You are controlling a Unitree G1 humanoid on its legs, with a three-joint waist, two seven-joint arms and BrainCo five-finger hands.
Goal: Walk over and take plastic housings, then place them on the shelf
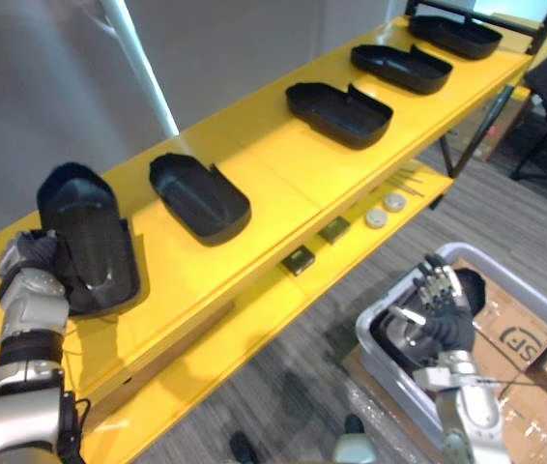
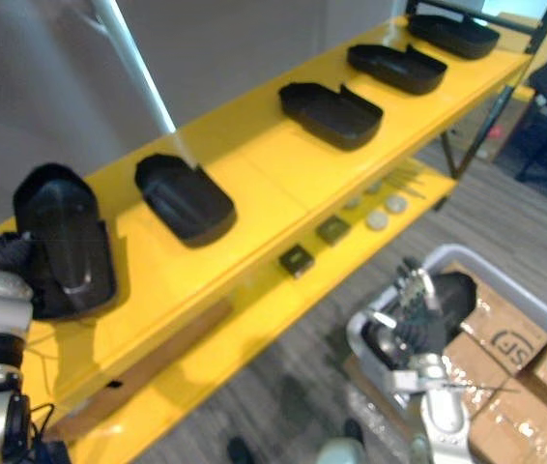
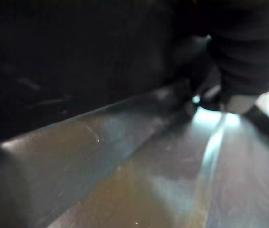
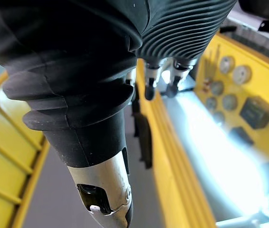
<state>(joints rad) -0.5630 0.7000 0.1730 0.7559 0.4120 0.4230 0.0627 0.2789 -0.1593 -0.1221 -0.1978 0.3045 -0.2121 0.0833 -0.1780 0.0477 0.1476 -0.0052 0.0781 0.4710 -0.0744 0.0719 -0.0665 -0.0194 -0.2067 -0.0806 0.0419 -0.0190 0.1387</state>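
Though the left robot hand (image 1: 30, 259) is laid against the near left rim of the housing (image 1: 90, 232), its grip cannot be told.
The housing is judged light and stiff (rim best pinched); the right robot hand (image 1: 440, 307) is held open over the bin (image 1: 374, 329).

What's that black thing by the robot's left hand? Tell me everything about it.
A black plastic housing: a glossy, shallow shell, rounded at its far end, tilted on the top board of the yellow shelf, leftmost in a row of five. The left hand is laid against its near left edge, though whether it grips it cannot be told.
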